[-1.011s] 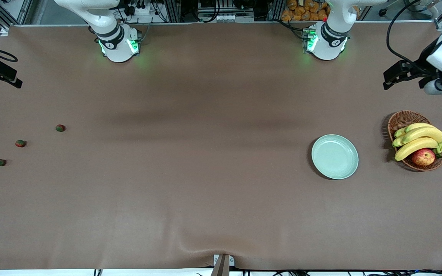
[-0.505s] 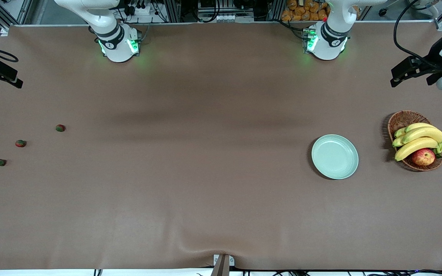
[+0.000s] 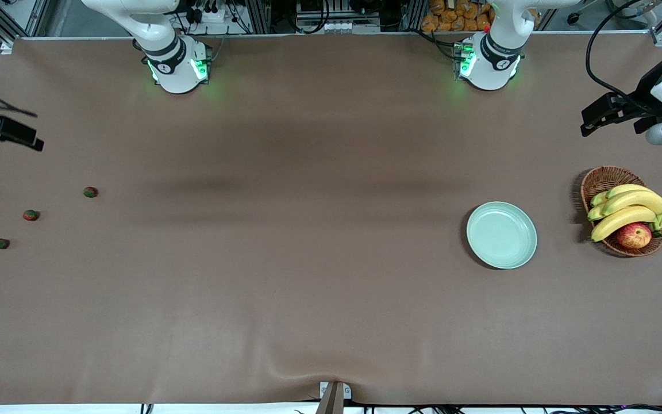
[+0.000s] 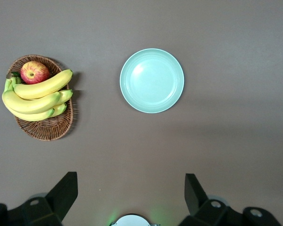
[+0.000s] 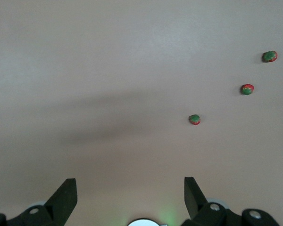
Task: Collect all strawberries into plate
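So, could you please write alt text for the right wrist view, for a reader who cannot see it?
Three small strawberries lie apart in a slanted row on a bare brown table. The right gripper hangs above it, open and empty, its two dark fingers at the picture's lower edge.

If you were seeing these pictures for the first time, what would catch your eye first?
The wicker basket of bananas and an apple, at the left arm's end of the table, stands out most. Beside it lies the bare mint-green plate. Three tiny strawberries sit at the right arm's end.
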`<state>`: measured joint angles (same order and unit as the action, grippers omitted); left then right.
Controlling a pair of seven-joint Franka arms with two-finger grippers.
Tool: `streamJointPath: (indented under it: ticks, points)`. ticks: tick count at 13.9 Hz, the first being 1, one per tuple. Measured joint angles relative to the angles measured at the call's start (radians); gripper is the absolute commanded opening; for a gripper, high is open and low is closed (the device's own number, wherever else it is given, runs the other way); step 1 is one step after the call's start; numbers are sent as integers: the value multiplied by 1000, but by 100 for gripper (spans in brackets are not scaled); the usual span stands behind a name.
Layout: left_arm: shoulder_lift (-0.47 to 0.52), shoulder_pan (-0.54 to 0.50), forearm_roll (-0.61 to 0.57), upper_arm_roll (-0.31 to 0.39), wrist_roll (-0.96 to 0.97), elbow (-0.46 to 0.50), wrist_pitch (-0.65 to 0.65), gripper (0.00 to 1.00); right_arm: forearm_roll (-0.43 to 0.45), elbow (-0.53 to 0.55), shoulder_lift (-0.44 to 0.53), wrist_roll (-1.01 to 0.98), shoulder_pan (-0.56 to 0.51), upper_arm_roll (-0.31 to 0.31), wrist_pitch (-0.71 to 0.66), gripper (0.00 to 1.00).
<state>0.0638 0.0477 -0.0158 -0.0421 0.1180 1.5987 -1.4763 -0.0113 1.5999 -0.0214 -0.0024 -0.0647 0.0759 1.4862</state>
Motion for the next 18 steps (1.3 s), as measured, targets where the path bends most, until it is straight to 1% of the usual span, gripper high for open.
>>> streamJointPath:
  ticks: [3, 5, 7, 9, 14, 16, 18]
  points:
    - [-1, 0, 0, 0, 0, -1, 0, 100, 0, 3, -56, 0, -42, 2, 15, 100]
    - [-1, 0, 0, 0, 0, -4, 0, 100, 0, 14, -104, 0, -59, 2, 53, 100]
    - [-1, -1, 0, 1, 0, -5, 0, 100, 0, 52, -148, 0, -73, 3, 114, 100]
    - [-1, -1, 0, 1, 0, -5, 0, 100, 0, 137, -170, 0, -92, 3, 217, 100]
    - [-4, 0, 0, 1, 0, 2, 0, 100, -1, 386, -185, 0, -128, 4, 438, 100]
    - [-8, 0, 0, 1, 0, 7, 0, 100, -1, 470, -215, 0, -150, 4, 545, 100]
    - [-10, 0, 0, 0, 0, 9, 0, 100, -1, 520, -269, -27, -190, 5, 656, 100]
